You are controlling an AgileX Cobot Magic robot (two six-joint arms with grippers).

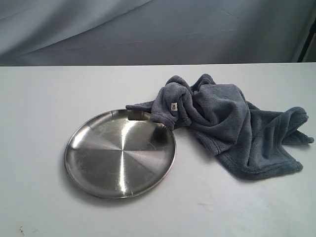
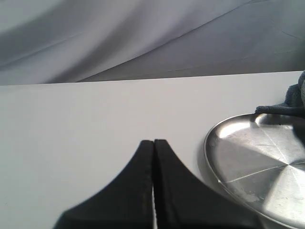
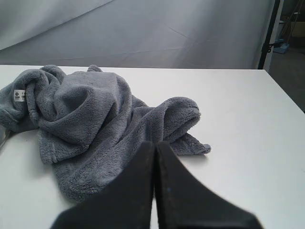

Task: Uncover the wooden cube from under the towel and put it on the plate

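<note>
left pincer [image 2: 153, 143] and right pincer [image 3: 154, 143] are each pressed together, holding nothing. bunched towel [image 1: 222, 123] lies on the white surface [image 1: 39, 123], one edge overlapping the plate [image 1: 98, 163] rim; wooden cube unseen.

table [image 1: 39, 98]: white, plain top, carries two items
plate [image 1: 121, 155]: shiny steel, flat on table, left of centre in exterior view
towel [image 1: 232, 123]: grey-blue fleece, bunched on table right of plate, one edge lapping plate's far rim
</note>
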